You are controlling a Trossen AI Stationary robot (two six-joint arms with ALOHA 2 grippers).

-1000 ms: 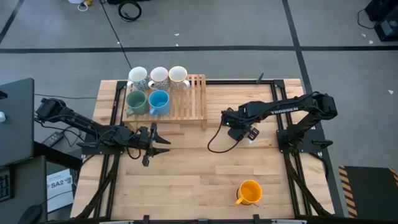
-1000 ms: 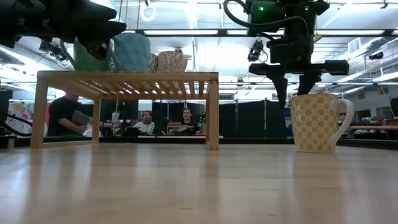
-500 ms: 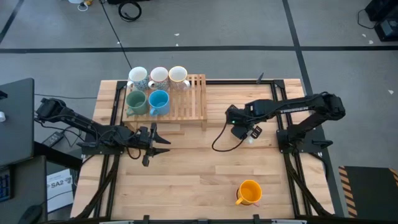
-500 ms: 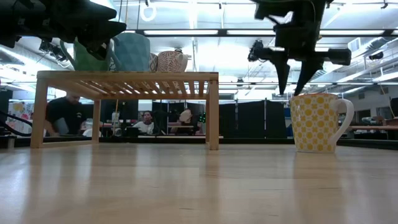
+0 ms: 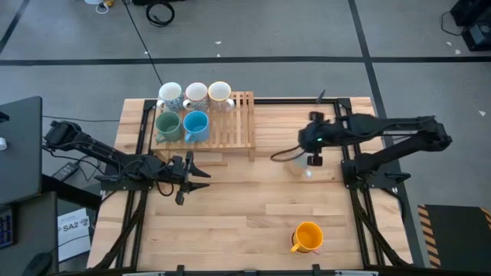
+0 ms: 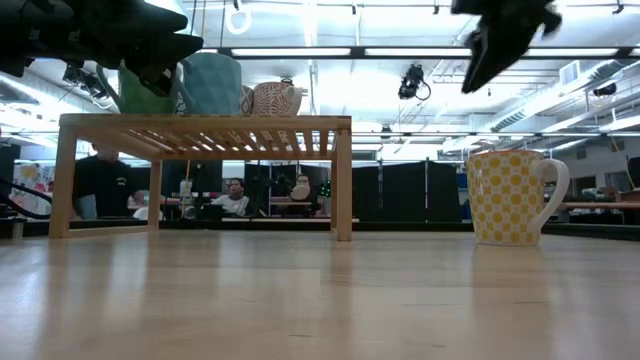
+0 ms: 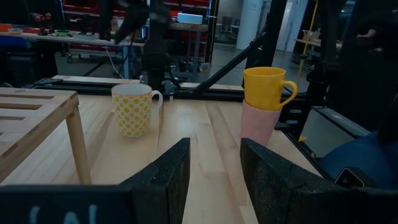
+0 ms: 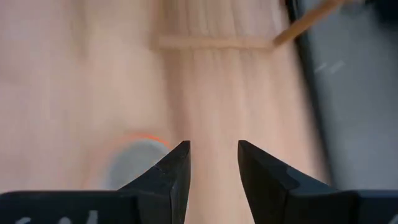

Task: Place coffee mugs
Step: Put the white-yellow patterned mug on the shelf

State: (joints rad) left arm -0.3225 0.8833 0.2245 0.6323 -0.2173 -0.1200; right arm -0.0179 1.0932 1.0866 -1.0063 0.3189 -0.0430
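A white mug with yellow dots (image 6: 510,197) stands upright on the table right of centre, and the left wrist view shows the dotted mug (image 7: 135,109) too. My right gripper (image 6: 492,50) hangs open and empty above it, tipped downward. An orange mug (image 5: 308,236) sits stacked on a pink mug (image 7: 260,123) near the front right. Green (image 5: 168,125), blue (image 5: 196,124) and three pale mugs (image 5: 196,93) stand on the wooden rack (image 5: 234,123). My left gripper (image 5: 201,175) stands open and level, in front of the rack.
The slatted rack fills the far left of the table, and its right end (image 5: 239,115) holds no mugs. Black frame rails (image 5: 345,165) run along both sides of the table. People sit in the room beyond the far edge.
My right gripper has risen from just above the dotted mug and drawn back toward the table's right edge, rolling its wrist on the way. The dotted mug has stayed where it was on the table.
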